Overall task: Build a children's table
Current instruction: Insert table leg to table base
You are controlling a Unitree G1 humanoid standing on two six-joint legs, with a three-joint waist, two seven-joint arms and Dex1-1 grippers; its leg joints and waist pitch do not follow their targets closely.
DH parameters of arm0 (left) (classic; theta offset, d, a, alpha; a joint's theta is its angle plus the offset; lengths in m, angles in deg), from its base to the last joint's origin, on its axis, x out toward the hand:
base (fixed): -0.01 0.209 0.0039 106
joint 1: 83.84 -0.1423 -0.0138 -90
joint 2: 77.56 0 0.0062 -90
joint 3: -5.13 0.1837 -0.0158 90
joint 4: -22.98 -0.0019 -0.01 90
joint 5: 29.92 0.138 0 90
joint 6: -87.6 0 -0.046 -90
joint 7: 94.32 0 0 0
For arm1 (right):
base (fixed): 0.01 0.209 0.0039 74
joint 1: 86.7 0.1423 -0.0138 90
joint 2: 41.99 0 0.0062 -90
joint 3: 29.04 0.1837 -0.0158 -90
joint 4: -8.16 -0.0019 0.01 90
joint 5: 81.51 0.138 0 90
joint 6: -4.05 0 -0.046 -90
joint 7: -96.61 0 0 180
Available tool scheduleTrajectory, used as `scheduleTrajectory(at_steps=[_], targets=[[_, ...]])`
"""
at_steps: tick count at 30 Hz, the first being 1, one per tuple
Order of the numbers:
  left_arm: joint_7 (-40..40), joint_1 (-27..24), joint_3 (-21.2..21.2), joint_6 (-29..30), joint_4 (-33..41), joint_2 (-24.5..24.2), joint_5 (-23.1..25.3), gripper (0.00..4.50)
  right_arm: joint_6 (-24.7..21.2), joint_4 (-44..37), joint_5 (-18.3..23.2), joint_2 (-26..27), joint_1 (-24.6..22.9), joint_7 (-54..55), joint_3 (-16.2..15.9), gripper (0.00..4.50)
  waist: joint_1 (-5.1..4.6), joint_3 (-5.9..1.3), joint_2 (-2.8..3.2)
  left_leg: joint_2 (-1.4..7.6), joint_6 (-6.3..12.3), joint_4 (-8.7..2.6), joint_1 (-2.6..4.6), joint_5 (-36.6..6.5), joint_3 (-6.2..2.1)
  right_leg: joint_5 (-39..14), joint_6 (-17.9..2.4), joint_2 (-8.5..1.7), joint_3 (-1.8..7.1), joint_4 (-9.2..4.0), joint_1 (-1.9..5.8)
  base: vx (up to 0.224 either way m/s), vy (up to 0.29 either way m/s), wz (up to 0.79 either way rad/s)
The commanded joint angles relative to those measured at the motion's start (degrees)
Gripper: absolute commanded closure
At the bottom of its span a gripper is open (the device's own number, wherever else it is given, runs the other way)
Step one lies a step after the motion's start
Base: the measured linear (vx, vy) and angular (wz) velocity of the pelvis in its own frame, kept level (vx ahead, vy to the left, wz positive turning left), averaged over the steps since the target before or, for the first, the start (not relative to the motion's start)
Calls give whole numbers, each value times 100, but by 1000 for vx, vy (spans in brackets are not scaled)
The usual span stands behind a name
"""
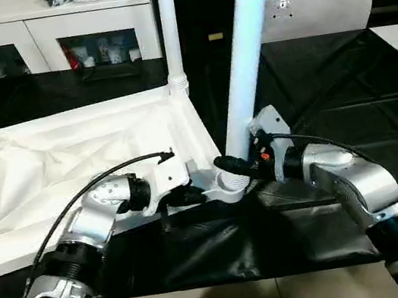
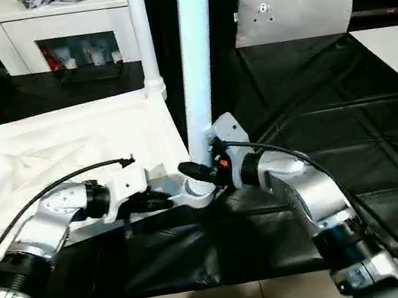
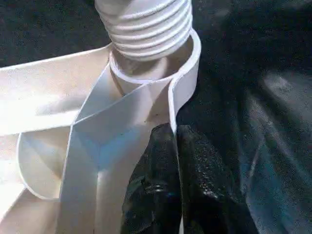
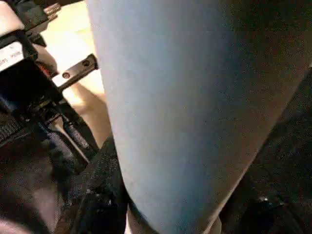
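Tabletop [image 1: 72, 171] lies upside down on the black mat, its near corner socket [image 3: 161, 73] at 6 o'clock. Thin stiff plastic, probably light and slippery; best held by rims. Left gripper [image 3: 173, 146] pinches the socket's wall. Right gripper [image 1: 234, 166] clasps the leg [image 1: 244, 56] just above its ribbed end, tilted at the socket's mouth, not yet seated. Cabinet [image 1: 48, 36] at 11 o'clock holds small items.

Head stereo pair: we look fwd and down over both silver forearms; the views share the upturned white plastic tabletop [image 1: 72, 171], offset sideways. L wrist cam: we sit v. close to its round corner socket [image 3: 187, 63]. R wrist cam: we're pressed near the pale tapered tube leg [image 4: 185, 112], same one standing centre in both head views.
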Motion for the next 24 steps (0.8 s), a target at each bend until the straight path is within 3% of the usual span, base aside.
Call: scheduleTrajectory(at_steps=[1,5,6,11,19,20,24], targets=[[113,-55,184,240,-321,24,262,450,-105,115,-75,-31,27,-57,-55,258,33,-330,-16,171,-199,-406,162,-1870,-43,-1459,-1134,-288,144,-454,156,0,0,0],[90,-29,19,583,-392,107,29,450,-37,142,-51,-6,35,-61,-17,258,40,-326,-27,168,-239,-415,179,-2019,-54,-1714,-1095,-301,143,-477,148,0,0,0],[5,-38,-34,626,-388,104,-62,406,4,154,-28,28,29,-44,25,258,45,-327,-27,162,-241,-415,175,-2028,-58,-1796,-1068,-305,143,-487,140,0,0,0],[-100,-63,80,649,-469,-104,105,391,-19,129,38,72,-1,-77,61,258,32,-337,-30,168,-216,-422,160,-1943,-62,-1627,-1052,-299,145,-476,144,0,0,0],[-236,-47,68,699,-405,-137,34,390,20,171,14,93,0,-88,61,258,18,-339,-28,163,-207,-421,150,-1862,-57,-1536,-1093,-293,143,-465,156,0,0,0],[-224,-37,27,669,-414,-106,-24,418,25,177,12,92,0,-87,61,258,18,-339,-25,165,-206,-421,152,-1867,-57,-1525,-1103,-293,143,-464,154,0,0,0],[-238,-30,-48,601,-421,-46,-164,425,44,201,-2,89,0,-87,61,258,17,-338,-31,160,-208,-422,147,-1880,-57,-1573,-1097,-296,140,-469,160,0,0,0]])
